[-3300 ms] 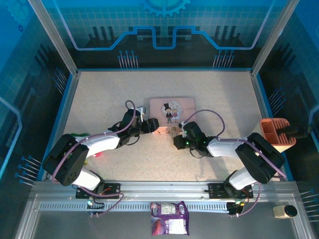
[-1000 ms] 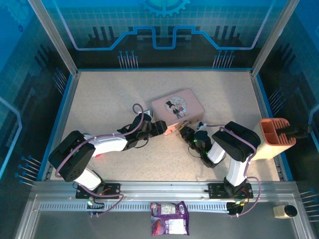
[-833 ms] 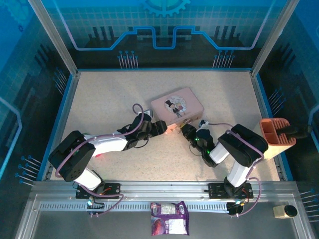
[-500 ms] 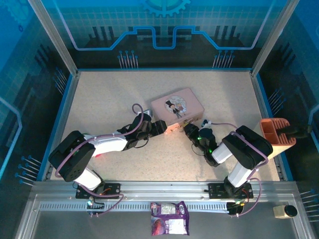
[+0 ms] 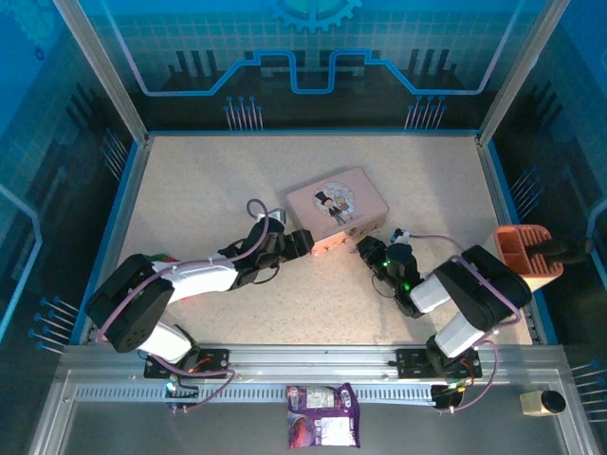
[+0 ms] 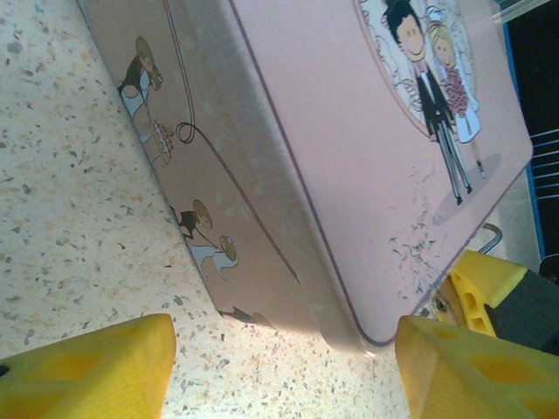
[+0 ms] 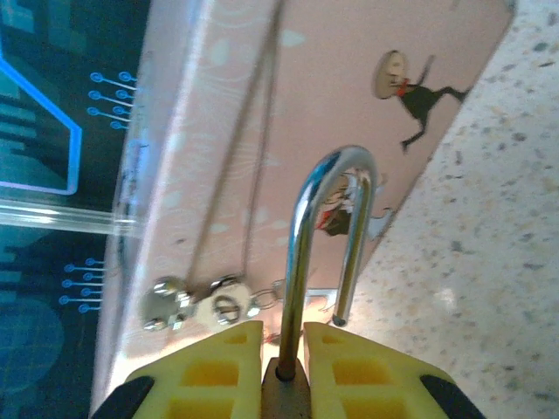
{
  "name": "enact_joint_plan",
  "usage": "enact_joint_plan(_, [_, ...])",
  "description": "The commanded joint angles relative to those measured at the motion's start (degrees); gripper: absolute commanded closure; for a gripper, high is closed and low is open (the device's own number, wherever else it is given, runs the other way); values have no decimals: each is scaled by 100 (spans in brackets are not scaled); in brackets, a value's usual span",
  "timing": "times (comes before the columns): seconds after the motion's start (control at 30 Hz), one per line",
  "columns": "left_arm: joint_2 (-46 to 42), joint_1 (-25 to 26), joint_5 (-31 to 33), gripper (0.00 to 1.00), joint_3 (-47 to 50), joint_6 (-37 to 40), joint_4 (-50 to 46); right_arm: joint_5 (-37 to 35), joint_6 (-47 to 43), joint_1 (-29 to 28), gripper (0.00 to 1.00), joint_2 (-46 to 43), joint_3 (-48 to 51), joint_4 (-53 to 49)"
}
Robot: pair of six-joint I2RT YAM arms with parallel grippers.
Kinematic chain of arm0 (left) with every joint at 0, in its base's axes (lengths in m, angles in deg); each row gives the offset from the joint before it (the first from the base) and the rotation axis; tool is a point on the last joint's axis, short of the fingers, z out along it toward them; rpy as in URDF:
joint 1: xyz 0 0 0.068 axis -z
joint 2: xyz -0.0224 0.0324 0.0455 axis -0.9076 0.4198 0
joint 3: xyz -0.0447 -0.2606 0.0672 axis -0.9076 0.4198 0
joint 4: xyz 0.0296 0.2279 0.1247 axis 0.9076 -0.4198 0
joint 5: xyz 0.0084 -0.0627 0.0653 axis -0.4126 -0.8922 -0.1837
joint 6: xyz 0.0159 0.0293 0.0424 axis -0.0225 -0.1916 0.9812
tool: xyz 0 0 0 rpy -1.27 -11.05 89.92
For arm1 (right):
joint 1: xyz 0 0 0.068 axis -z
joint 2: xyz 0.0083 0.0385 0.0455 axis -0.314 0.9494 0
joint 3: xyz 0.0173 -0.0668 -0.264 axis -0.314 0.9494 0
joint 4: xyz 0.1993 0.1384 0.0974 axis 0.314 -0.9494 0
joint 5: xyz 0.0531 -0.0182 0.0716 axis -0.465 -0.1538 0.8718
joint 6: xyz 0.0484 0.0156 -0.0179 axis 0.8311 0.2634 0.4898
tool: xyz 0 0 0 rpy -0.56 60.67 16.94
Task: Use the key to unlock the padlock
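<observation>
Yellow-fingered right gripper (image 7: pixel 284 342) was clamped on the padlock (image 7: pixel 337 157) by the pink box (image 7: pixel 288 87); left gripper (image 6: pixel 279 371) gaped wide and empty astride a box corner

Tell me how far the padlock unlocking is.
Seemingly done: the small brass padlock with silver U-shackle shows one leg free, clear of the pink cartoon-printed box. In hand: the right hand grips its body; the left hand is open at the box corner. Left: confirm, release.

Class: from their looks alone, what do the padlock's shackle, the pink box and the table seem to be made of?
Padlock shackle: polished metal, with mirror-bright reflections.
Pink box: probably printed tin, given the satin sheen and scuffed paint.
Table: matte speckled stone-look surface, possibly laminate.
</observation>
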Motion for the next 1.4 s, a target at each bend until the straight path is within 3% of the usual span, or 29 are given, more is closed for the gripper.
enact_joint_plan(0.0, [-486, -103, 190, 31, 231, 432, -172, 261, -595, 66, 100, -937, -126, -1390])
enact_joint_plan(0.23, [-1915, -312, 498, 28, 971, 1324, -526, 194, -2447, -401, 100, -3641, -1134, -6007])
enact_joint_plan(0.4, [-2519, -527, 494, 26, 965, 1752, -1117, 425, -3078, -663, 100, -4598, -1614, -7831])
enact_joint_plan(0.53, [-3101, -535, 783, 26, 1137, 1914, -1488, 132, -3258, -1262, 100, -4830, -2023, -8835])
enact_joint_plan(0.63, [-3728, -534, 1397, 26, 1421, 1931, -1902, -222, -3273, -1856, 100, -4719, -2183, -9222])
enact_joint_plan(0.8, [-4736, -530, 1538, 25, 1745, 2355, -2278, -728, -3169, -2645, 100, -4245, -2097, -9115])
enact_joint_plan(0.93, [-5133, -532, 1390, 22, 1824, 2662, -2388, -662, -3131, -2697, 100, -3698, -1945, -8747])
enact_joint_plan(0.97, [-5206, -524, 1352, 14, 1868, 2686, -2353, -632, -3132, -2699, 100, -3571, -1950, -8662])
enact_joint_plan(1.07, [-5490, -532, 1292, 9, 2026, 2696, -2247, -503, -3131, -2699, 100, -3210, -2014, -8510])
enact_joint_plan(1.37, [-6060, -526, 1259, 6, 2356, 2874, -2029, -134, -3106, -2511, 100, -2213, -2265, -8394])
